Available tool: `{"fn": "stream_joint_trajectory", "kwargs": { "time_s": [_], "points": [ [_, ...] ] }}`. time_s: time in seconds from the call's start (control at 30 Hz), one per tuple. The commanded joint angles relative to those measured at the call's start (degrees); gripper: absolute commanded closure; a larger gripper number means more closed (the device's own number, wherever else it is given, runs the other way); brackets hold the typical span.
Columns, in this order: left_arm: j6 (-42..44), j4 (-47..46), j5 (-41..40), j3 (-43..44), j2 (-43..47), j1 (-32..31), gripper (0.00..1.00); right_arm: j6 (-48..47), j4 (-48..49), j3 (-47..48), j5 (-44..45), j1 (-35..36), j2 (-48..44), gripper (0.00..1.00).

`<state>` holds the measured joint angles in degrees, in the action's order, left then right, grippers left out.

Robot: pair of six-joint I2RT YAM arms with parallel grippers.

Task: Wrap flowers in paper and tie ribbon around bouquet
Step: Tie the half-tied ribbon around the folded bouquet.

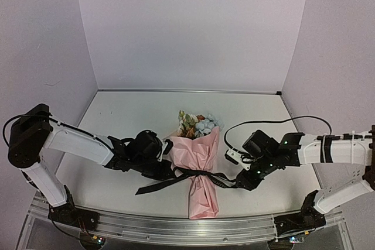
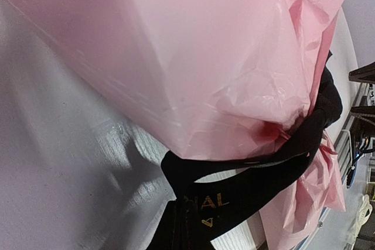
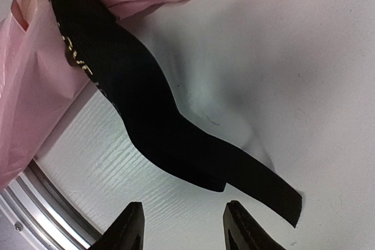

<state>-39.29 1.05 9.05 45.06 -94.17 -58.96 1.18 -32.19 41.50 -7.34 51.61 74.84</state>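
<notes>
Bouquet (image 1: 202, 162) lies flat near the front middle of the white table (image 1: 129, 121), its flowers (image 1: 199, 124) pointing away from the arms and its narrow end toward the aluminium rail (image 1: 176, 225). The black ribbon (image 1: 199, 175) is knotted around the pink paper (image 2: 205, 57) at the waist, with tails trailing to both sides. The left gripper (image 1: 169, 167) sits against the bouquet's left side, pinched together on the ribbon's left strand. The right gripper (image 3: 181, 226) has its fingers apart, just short of the right tail's cut end.
</notes>
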Motion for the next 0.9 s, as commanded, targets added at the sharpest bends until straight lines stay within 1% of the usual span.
{"fn": "stream_joint_trajectory", "kwargs": {
  "time_s": [0.0, 0.13, 0.23, 0.4, 0.63, 0.87],
  "points": [
    [0.26, 0.42, -1.54, 2.37, 1.97, 0.68, 1.0, -0.27, 4.25, -0.81, -0.89, 2.27, -1.01, 0.57],
    [0.43, 0.82, -1.68, 2.36, 2.5, 0.92, 1.0, -3.85, 9.1, -3.86, -1.07, 5.35, -0.34, 0.58],
    [0.77, 1.55, -1.84, 2.65, 2.99, 1.22, 1.0, -5.01, 13.04, -5.73, -2.01, 5.56, -0.03, 0.58],
    [1.17, 1.93, -1.72, 2.64, 3.39, 1.95, 1.0, -6.29, 13.63, -4.54, -2.83, 5.59, 3.23, 0.62],
    [1.44, 1.96, -1.33, 2.37, 4.05, 2.25, 1.0, -6.57, 15.27, -2.94, -0.32, 5.6, 7.66, 0.62],
    [1.71, 2.2, -1.24, 2.0, 4.77, 2.54, 1.0, -7.18, 17.76, -2.69, 2.2, 5.56, 8.07, 0.62]
  ]
}}
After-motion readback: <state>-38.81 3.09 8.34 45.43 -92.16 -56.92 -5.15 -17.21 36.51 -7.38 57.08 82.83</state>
